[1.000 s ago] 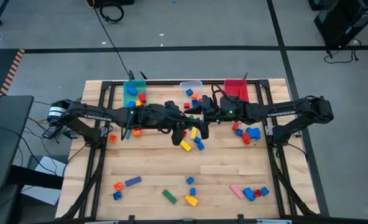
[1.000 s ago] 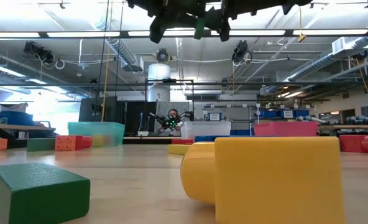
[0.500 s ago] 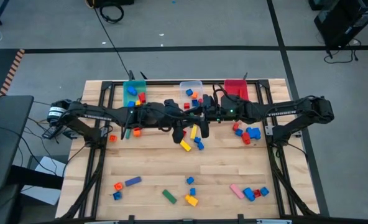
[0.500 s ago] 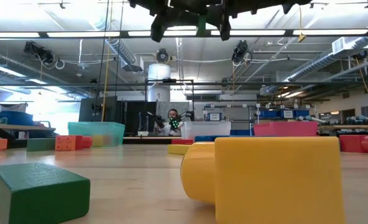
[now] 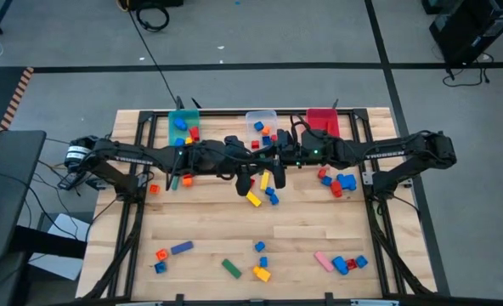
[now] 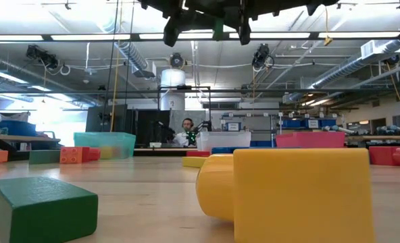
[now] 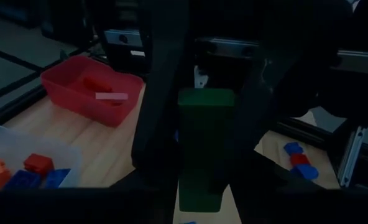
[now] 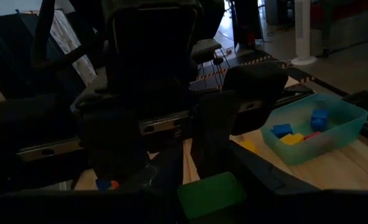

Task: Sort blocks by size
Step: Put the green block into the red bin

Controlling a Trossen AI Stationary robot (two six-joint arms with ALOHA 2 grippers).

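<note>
- front edge of the counter [image 5: 319, 234]: a yellow block [image 6: 288, 196] and a green bar [image 6: 41, 206] lie loose and unsorted. other loose blocks are scattered nearby.
- mid counter, raised: the left pincer [image 5: 245, 174] and right pincer [image 5: 277, 166] meet tip to tip. both pinch one green block [image 7: 204, 146], held upright well above the wood. judged a hand-over, so one arm can carry it to a bin on its own side.
- back edge: a teal bin [image 5: 183, 113], clear bin [image 5: 261, 113] and red bin [image 5: 322, 111] stand in a row, each already holding blocks.
- hidden: from above the arms cover the held block. whether the left grip is firm cannot be told. the arms are cut off in the level view.
</note>
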